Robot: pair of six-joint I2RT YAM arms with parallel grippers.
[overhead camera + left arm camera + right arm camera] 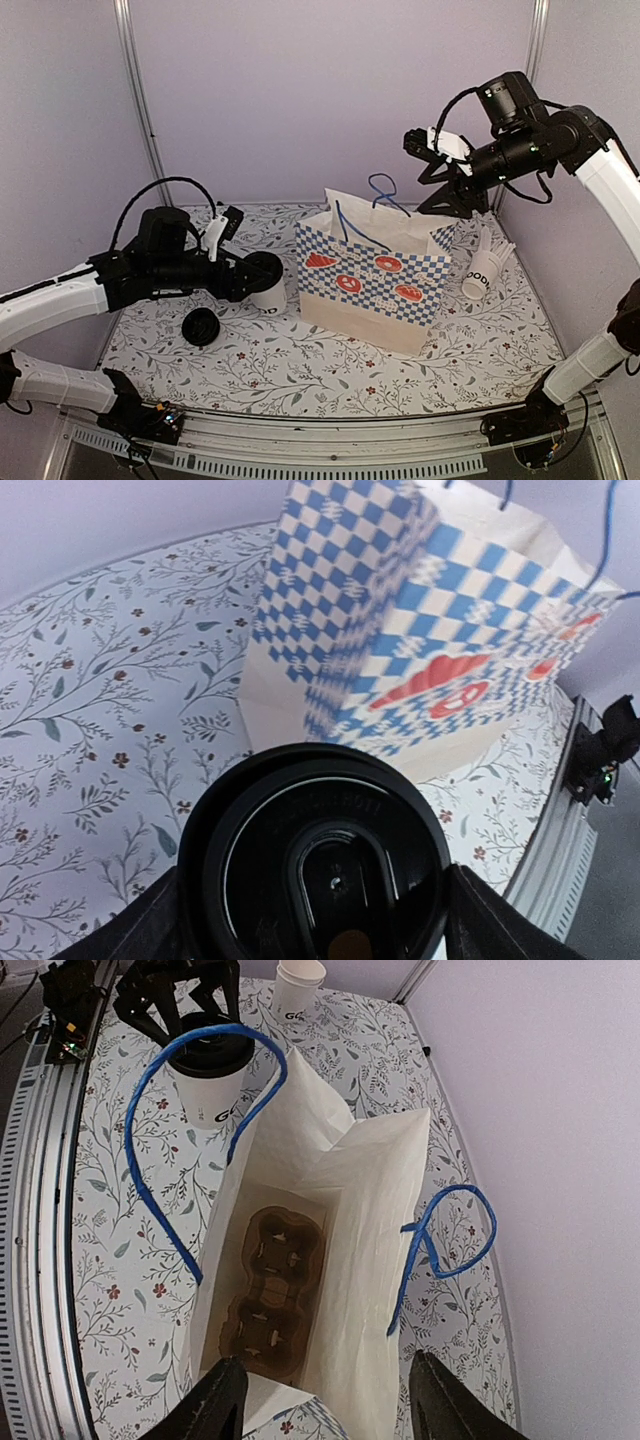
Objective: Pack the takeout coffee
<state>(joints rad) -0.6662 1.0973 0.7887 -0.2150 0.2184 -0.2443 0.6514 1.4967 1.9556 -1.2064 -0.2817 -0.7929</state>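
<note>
The takeout coffee [268, 292], a small white cup, stands just left of the checkered paper bag [372, 285]. My left gripper [258, 272] is shut on a black lid above it, with one finger [150, 928] on each side. The cup also shows in the right wrist view [208, 1065]. My right gripper [438, 152] is open and empty, high above the bag's open mouth, fingers [215, 1400] partly spread. A brown cup carrier [270, 1290] lies in the bag's bottom.
A loose black lid [200, 326] lies on the floral table [300, 370] at the front left. A white lettered cup with white sticks [486, 268] lies right of the bag. Another white cup [300, 980] stands behind the coffee. Blue bag handles [445, 1245] stick out.
</note>
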